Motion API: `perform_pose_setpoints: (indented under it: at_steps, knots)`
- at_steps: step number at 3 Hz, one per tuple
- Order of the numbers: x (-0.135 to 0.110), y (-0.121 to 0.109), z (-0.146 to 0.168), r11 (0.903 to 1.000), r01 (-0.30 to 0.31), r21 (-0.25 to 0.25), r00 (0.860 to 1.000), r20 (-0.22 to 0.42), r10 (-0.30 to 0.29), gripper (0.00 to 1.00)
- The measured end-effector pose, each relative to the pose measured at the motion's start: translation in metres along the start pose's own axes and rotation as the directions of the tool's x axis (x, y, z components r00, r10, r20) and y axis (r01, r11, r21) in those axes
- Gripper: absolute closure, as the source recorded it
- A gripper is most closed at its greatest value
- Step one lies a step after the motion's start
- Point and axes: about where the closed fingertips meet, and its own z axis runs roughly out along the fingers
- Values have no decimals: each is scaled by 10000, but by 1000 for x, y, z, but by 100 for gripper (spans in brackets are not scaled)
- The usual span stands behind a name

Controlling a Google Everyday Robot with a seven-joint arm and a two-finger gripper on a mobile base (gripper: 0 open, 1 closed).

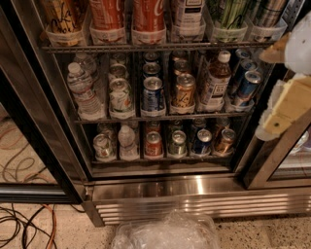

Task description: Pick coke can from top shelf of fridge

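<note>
Two red coke cans [107,13] [148,13] stand side by side in clear trays on the top shelf [160,47] of the fridge [194,187], at the top left of the view; their tops are cut off by the frame. My gripper [285,103], pale and beige, hangs at the right edge in front of the right door frame. It is right of and below the coke cans and touches nothing.
On the top shelf are a gold-orange can [60,17], a white can [187,14] and green cans [228,14]. The lower racks hold water bottles [81,90], a blue can [153,95] and more cans. A crumpled plastic bag [165,232] and cables [26,221] lie on the floor.
</note>
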Motion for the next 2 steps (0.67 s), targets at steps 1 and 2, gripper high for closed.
perform_pose_setpoints:
  at_steps: [1,2]
  knots:
    - [-44,-3,-18,9970,-603,495,9843,1692,511,0]
    - [-75,3,-35,9957,-840,396,9495,3063,679,0]
